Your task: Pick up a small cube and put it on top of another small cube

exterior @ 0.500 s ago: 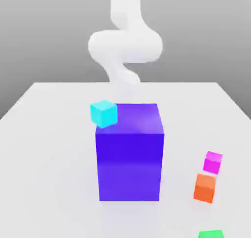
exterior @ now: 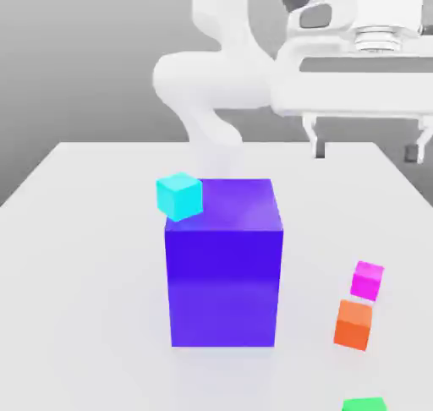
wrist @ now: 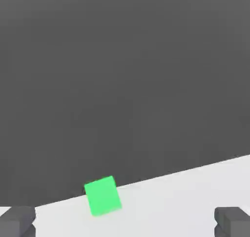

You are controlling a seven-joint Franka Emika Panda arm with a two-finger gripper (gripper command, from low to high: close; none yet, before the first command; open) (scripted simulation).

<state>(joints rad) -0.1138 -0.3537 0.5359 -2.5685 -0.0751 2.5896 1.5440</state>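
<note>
Gripper [exterior: 365, 151] wide, nothing held, up in the air over exterior view's right side. Sm. magenta cube [exterior: 367, 281] on tabletop [exterior: 101, 274], right of big blue block [exterior: 223, 274], just beyond orange cube [exterior: 353, 326]. Cyan cube [exterior: 179, 196] at blue block's top, left side. Green cube [exterior: 364, 405] near edge of ext. view, right.

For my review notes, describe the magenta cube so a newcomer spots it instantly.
Find the big blue-purple block on the white table. To its side, toward the exterior view's right, sit small cubes. The magenta cube is the bright pink one, smaller than the orange cube beside it.
</note>
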